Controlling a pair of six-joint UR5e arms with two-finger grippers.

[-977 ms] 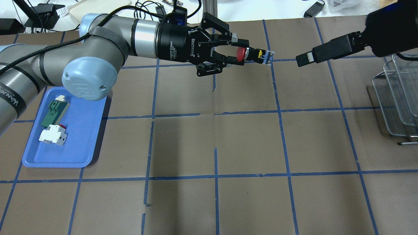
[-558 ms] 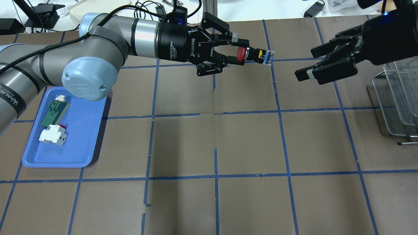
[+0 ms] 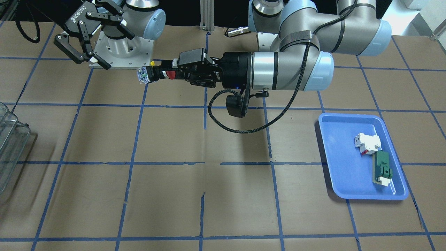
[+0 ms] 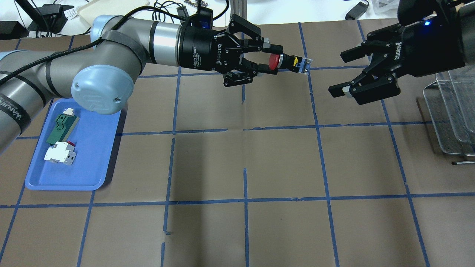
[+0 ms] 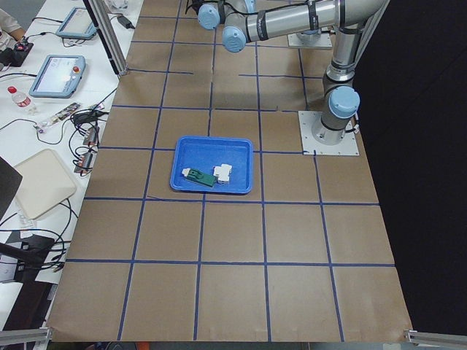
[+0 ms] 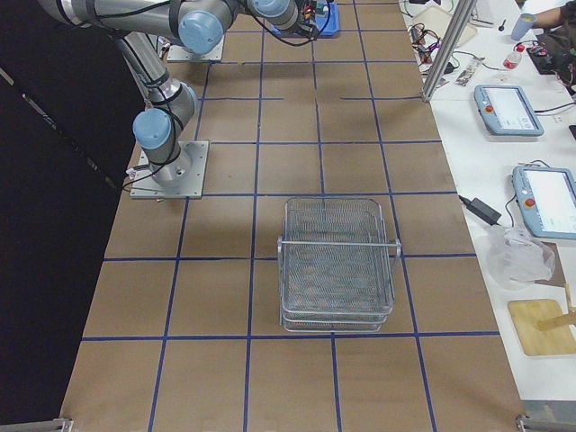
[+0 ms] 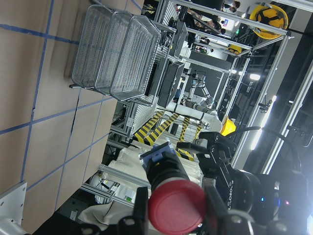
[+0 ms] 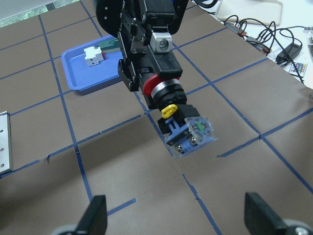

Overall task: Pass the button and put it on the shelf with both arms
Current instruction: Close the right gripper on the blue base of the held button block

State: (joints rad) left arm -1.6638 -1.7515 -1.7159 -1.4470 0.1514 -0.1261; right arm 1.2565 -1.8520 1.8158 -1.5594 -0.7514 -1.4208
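My left gripper (image 4: 272, 61) is shut on the red cap of the button (image 4: 293, 63) and holds it level, high above the table, with the blue end block pointing at my right gripper (image 4: 339, 74). The right gripper is open, a short gap from the button's end and not touching it. In the right wrist view the button (image 8: 183, 122) hangs ahead of the open fingertips (image 8: 95, 215). The left wrist view shows the red cap (image 7: 177, 205) between my fingers (image 7: 139, 205). The wire shelf (image 4: 447, 115) stands at the table's right edge and also shows in the exterior right view (image 6: 337, 261).
A blue tray (image 4: 92, 159) at the left holds a green flat block (image 4: 62, 128) and a white block with red marks (image 4: 59, 152). Cables and devices lie beyond the far table edge. The right arm's base plate (image 3: 122, 52) sits near the grippers.
My right gripper has turned from edge-on to show its open jaws and has shifted slightly toward the button. The left arm and the button have not moved.
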